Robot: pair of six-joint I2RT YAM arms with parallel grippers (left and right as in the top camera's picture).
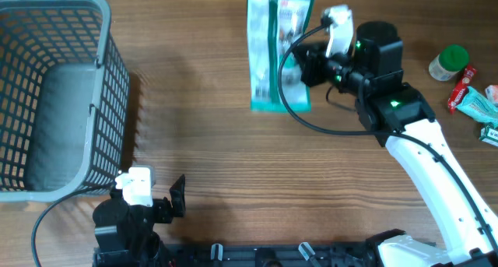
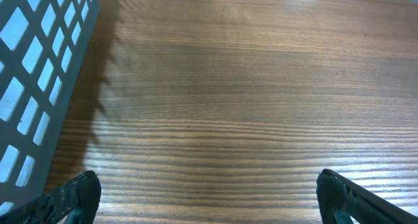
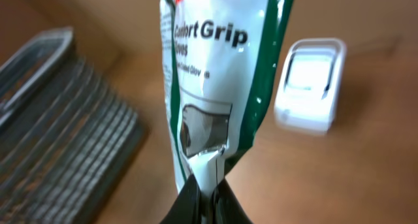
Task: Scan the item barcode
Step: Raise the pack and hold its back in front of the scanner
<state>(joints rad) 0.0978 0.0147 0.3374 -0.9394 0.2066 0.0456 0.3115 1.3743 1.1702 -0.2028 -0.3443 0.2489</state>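
Tabletop (image 1: 218,158) separates basket (image 1: 117,88) from glove packet (image 1: 268,53), edge-pinched by right tool (image 3: 208,190); left tool (image 2: 208,194) splayed.

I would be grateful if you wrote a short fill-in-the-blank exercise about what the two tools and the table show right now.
1. The right tool is shut on the green-and-white plastic glove package, whose label reads "Comfort ____".
2. The left tool stands ____, holding nothing.
3. The grey plastic mesh basket sits on the ____ tool's side.
4. The small round jar has a ____ lid.
Missing words: Grip; open; left; green.
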